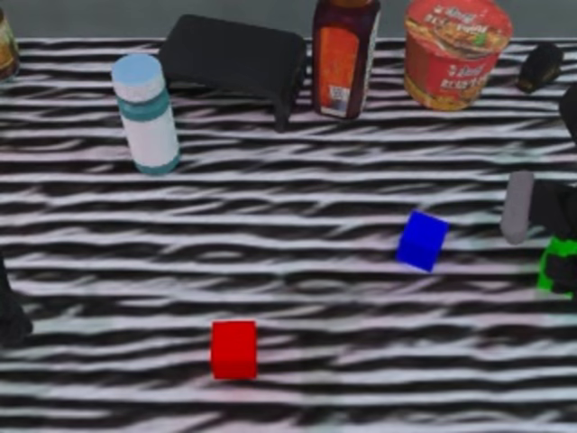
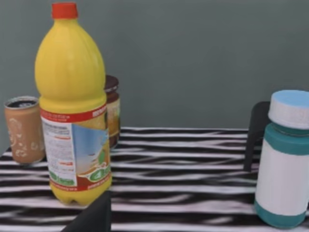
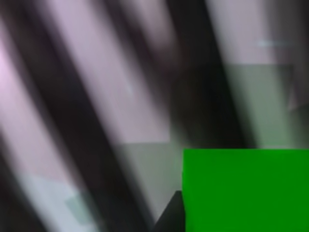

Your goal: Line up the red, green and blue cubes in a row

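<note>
A small bright red cube (image 1: pixel 233 349) with flat matte faces sits nearest the front edge of the table (image 1: pixel 297 271), whose surface is a wavy black-and-white zebra pattern. Farther back and to the right, a bright blue cube (image 1: pixel 422 240) of the same size rests slightly turned on the stripes, well apart from the red one. At the table's right edge the right gripper (image 1: pixel 561 262) hangs low with a bright green cube (image 1: pixel 557 262) between its dark fingers; the right wrist view shows a broad green face (image 3: pixel 246 191) close up with a dark finger against its edge, so the jaws seem closed on it, though whether it is lifted clear of the table cannot be told. The left gripper (image 1: pixel 11 316) is only a dark shape at the left edge, and its jaw state cannot be told. Toward the back stands a white cylindrical bottle with teal bands and a pale blue cap (image 1: pixel 146 113), then a low black stool-like stand (image 1: pixel 236 59), a tall dark sauce bottle with an orange label (image 1: pixel 344 59), and a red paper noodle cup (image 1: pixel 456 50). The left wrist view adds a glossy yellow plastic bottle with a red cap (image 2: pixel 72 106), a brown drink can (image 2: pixel 24 129) and a dark jar (image 2: pixel 112 111).
</note>
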